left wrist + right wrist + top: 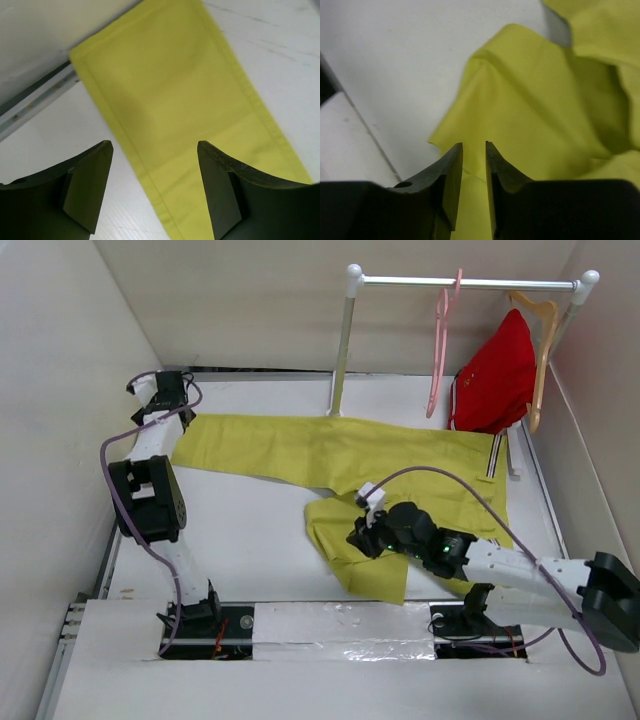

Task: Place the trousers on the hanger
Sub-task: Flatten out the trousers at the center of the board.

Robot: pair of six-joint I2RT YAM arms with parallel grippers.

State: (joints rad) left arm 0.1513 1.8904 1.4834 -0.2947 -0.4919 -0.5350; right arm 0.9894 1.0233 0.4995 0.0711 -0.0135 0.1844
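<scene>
The mustard-yellow trousers (pixel 330 445) lie flat on the white table, waistband (pixel 495 455) to the right. One leg stretches left; the other is folded back and rumpled toward the front. The pink hanger (pixel 440 340) hangs empty on the rail at the back. My left gripper (pixel 160 390) is at the far left, open wide just above that leg's hem end (pixel 170 100), with nothing between its fingers (pixel 154 145). My right gripper (pixel 356 536) hovers over the folded leg's edge (pixel 535 100). Its jaws (pixel 473 144) stand a narrow gap apart, fabric showing through the gap.
A white-and-metal rail (pixel 460 282) crosses the back right, its post (pixel 340 360) standing behind the trousers. A red garment (pixel 497 375) hangs there on a tan wooden hanger (pixel 540 330). White walls close in on both sides. A metal strip (pixel 35 100) borders the table.
</scene>
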